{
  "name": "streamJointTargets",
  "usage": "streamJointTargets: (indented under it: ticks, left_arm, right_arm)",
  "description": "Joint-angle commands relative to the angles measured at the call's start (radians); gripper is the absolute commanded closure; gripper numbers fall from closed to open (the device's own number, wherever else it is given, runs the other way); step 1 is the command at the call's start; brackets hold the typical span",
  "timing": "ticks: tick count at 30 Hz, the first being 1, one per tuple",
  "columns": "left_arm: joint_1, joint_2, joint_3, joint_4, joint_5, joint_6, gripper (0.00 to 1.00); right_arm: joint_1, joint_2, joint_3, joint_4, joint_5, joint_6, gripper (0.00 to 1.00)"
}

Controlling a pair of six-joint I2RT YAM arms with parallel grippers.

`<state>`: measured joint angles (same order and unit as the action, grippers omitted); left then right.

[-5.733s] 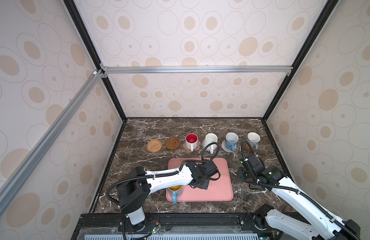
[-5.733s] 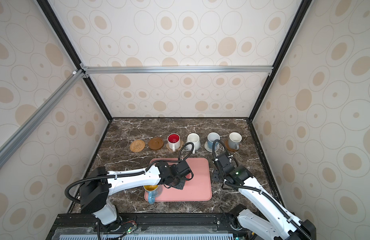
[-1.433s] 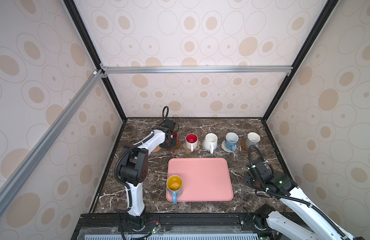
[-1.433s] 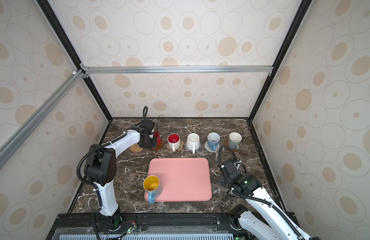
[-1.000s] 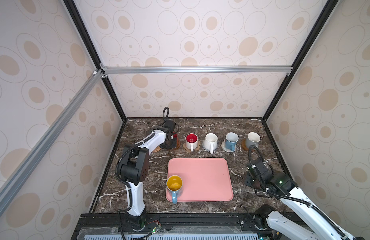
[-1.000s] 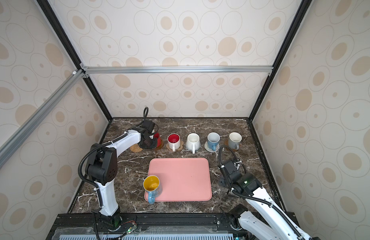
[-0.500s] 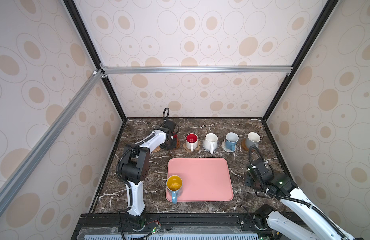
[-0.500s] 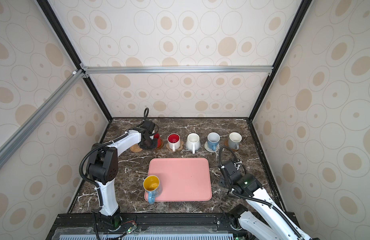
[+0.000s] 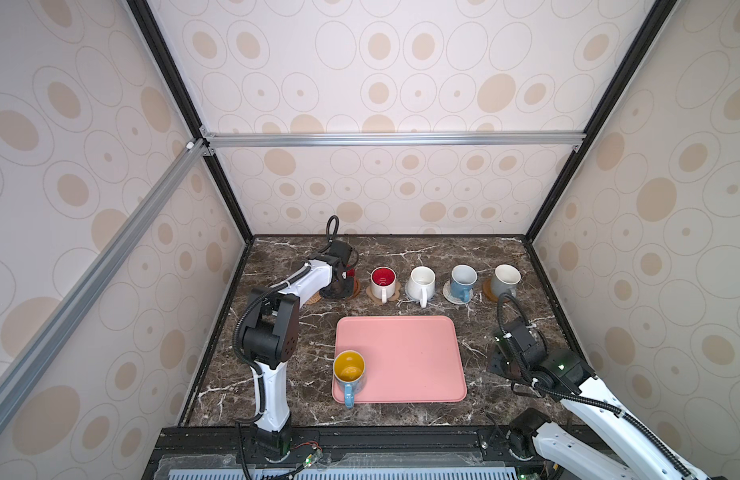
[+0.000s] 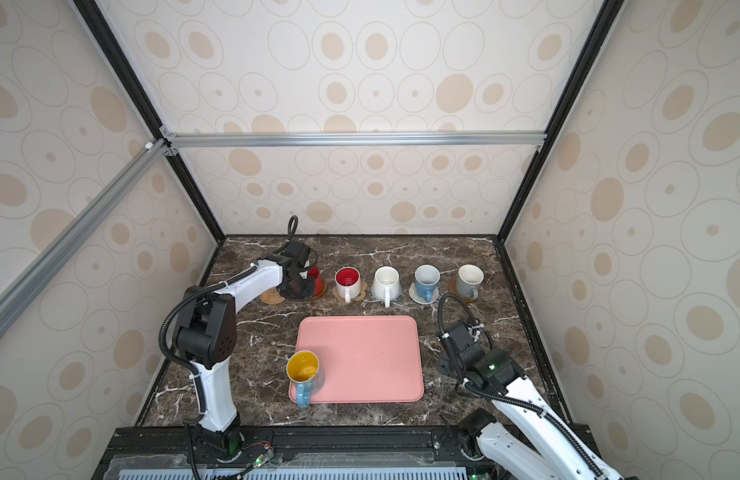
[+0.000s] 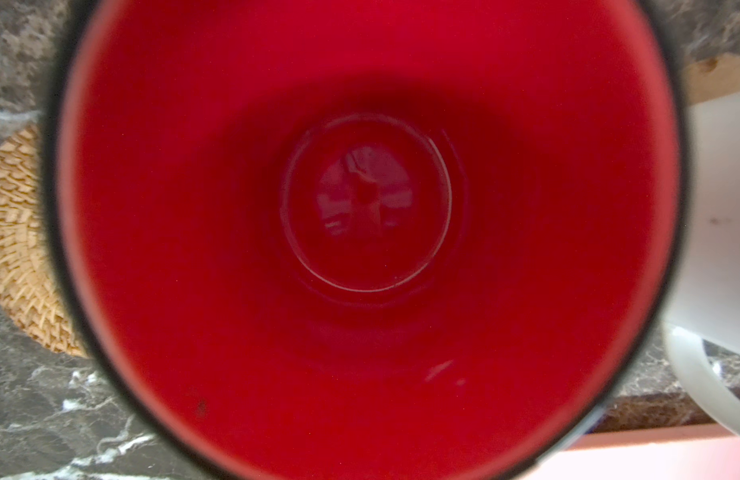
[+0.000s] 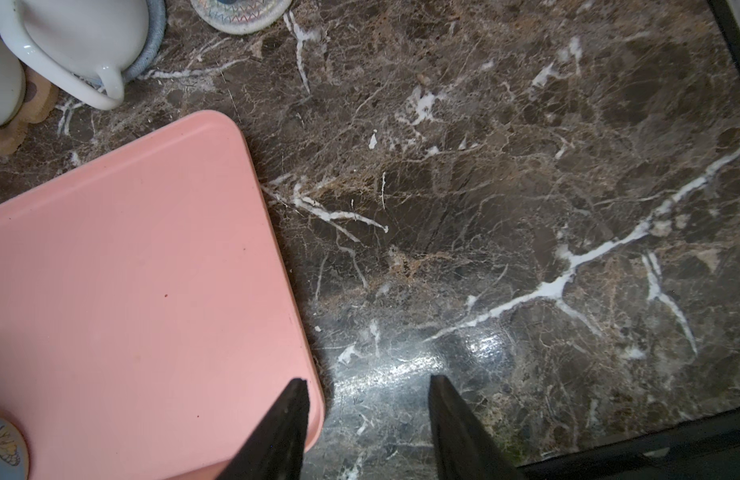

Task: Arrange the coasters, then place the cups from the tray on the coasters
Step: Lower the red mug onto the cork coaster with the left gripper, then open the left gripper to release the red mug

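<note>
six cups (image 9: 421,282): four on coasters (image 9: 446,291), one on tray (image 9: 401,357), red cup (image 11: 360,332) in left hand (image 9: 342,286); right hand (image 12: 366,380) spread.

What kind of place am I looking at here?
Probably a robot test booth rather than a real kitchen: patterned panels on an aluminium frame box in a marble-look tabletop, and two robot arms are mounted at its front edge.

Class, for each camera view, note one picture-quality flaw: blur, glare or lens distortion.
Left wrist view: the red cup fills the frame, its rim blurred, a faint reflection in its bottom. Right wrist view: a white glare patch on the table beside the right claw, the rest sharp. In both top views: wide-angle perspective makes the black frame posts lean outward; lighting is even.
</note>
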<state>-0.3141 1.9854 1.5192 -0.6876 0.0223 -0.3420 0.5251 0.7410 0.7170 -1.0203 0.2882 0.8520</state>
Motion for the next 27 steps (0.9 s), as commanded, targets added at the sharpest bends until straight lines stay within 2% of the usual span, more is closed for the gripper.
streamJointTargets:
  ticks: [1,19,23,27]
  left_arm:
    - [0.009,0.004,0.028,0.019,-0.007,0.028,0.86]
    - [0.009,0.002,0.024,0.02,-0.011,0.023,0.76]
    - [0.009,-0.006,0.023,0.017,-0.013,0.02,0.71]
    - [0.009,-0.022,0.022,0.013,-0.021,0.013,0.6]
  right_arm:
    - [-0.006,-0.012,-0.013,-0.017,0.011,0.023,0.49]
    - [-0.006,-0.014,-0.009,-0.023,0.012,0.026,0.49]
    - [-0.007,-0.016,-0.007,-0.023,0.014,0.026,0.5]
    - [-0.006,-0.017,-0.005,-0.026,0.016,0.025,0.5]
